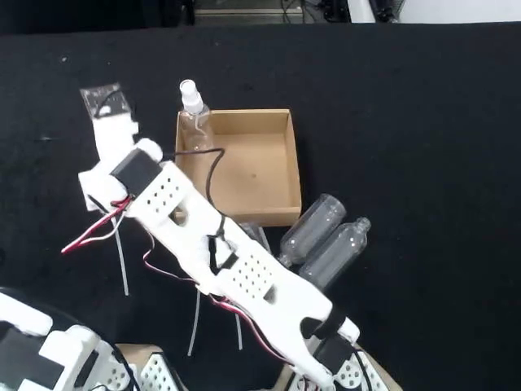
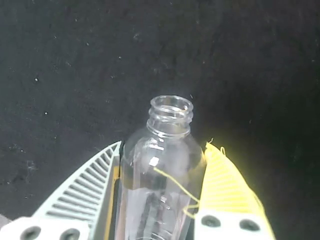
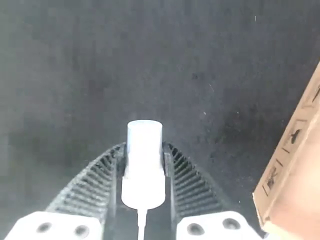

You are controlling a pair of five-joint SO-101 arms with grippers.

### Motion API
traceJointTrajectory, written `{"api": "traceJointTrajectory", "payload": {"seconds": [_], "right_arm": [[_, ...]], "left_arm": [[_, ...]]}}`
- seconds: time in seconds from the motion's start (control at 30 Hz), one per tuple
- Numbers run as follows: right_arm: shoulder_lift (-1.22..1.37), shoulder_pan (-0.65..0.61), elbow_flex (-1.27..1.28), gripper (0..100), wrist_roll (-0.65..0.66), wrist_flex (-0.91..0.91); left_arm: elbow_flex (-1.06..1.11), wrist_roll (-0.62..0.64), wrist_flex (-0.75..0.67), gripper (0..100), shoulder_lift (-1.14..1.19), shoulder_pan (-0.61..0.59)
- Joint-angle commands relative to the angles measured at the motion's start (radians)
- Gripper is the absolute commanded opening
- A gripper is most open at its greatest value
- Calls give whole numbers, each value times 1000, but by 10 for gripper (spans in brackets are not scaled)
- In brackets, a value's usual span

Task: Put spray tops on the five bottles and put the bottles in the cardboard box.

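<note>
Now left fingers point(image 2: 82, 197) pinch one bottle point(image 2: 162, 172), right fingers point(image 3: 90, 190) one spray top point(image 3: 144, 160); three bottles point(image 1: 313, 228) point(image 1: 340, 249) lie loose.

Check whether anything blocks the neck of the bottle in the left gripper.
Nothing visible does: the bottle has an open, bare neck, and the right gripper holds the spray top.

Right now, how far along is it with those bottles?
Early days. Done: one capped bottle stands at the box corner; whether it is inside is hard to tell. In hand: the left gripper holds an open bottle, and the right gripper holds a top. Left: joining those, then at least two bare bottles lying beside the box.
</note>
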Motion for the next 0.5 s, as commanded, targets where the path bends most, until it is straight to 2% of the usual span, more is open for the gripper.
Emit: {"api": "traceJointTrajectory", "payload": {"seconds": [0.0,0.13,0.3,0.47], "right_arm": [[-185,3,-51,10,43,32],[-320,-12,-41,10,77,34],[-487,-5,48,10,124,37],[-773,25,341,10,130,34]], "left_arm": [[70,25,-86,30,-114,16],[206,41,-178,30,-261,33],[300,180,-186,29,-468,91],[305,305,-61,29,-638,208]]}}
